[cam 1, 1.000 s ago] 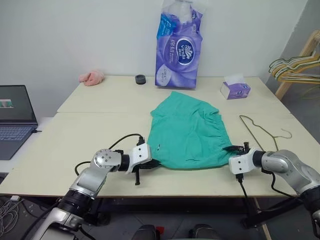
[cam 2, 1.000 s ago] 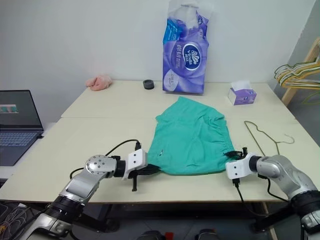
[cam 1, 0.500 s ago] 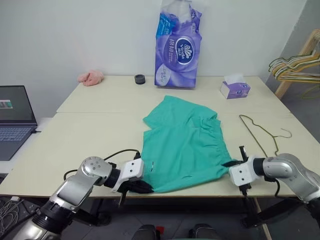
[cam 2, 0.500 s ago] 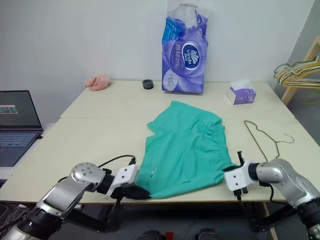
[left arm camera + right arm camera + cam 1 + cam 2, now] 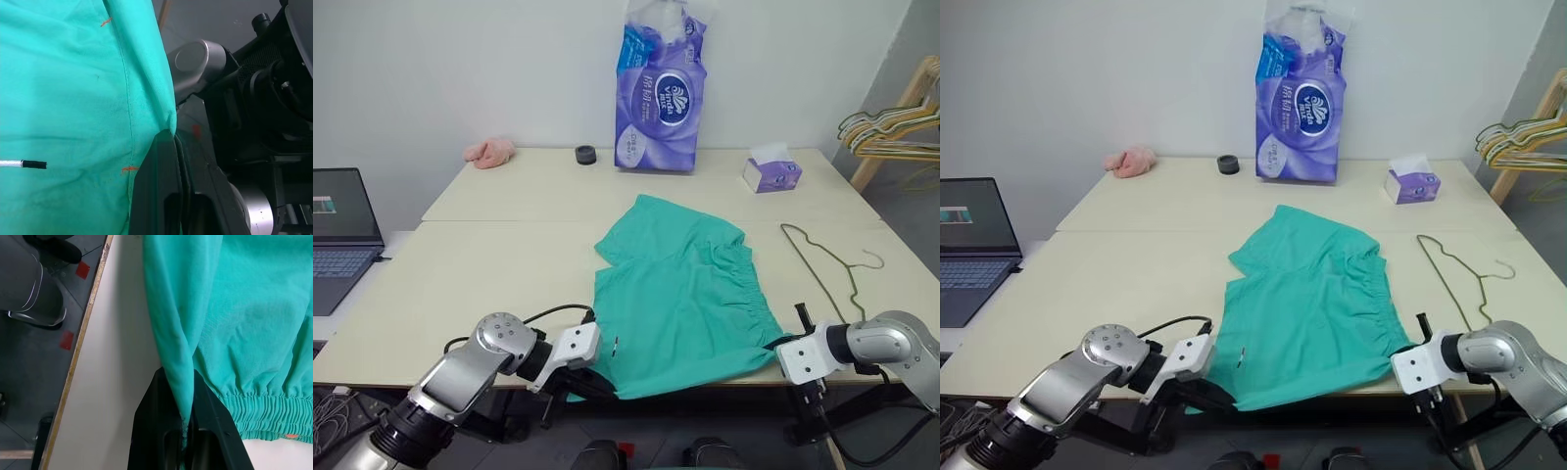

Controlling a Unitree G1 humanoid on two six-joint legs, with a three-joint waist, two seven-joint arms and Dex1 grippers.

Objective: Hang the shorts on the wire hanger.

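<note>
Shorts [image 5: 680, 294] spread flat on counter [image 5: 489, 264], near edge overhanging. Left claw [image 5: 173, 147] and right claw [image 5: 185, 431] each clenched on 1 near corner. Wire hanger [image 5: 822, 269] flat beside shorts, apart.

The shorts [image 5: 680, 289] are teal-green cloth, spread mostly flat on the tabletop [image 5: 480, 264] with their near hem reaching the front edge. The gathered elastic waistband runs along their right side, puckered into small folds. A little white tag sits on the cloth near the near left corner. The near left and near right corners are pulled up into points. The wire hanger [image 5: 822, 269] lies flat just to the right of the shorts, thin and olive-brass, its curved hook toward the right edge.
</note>
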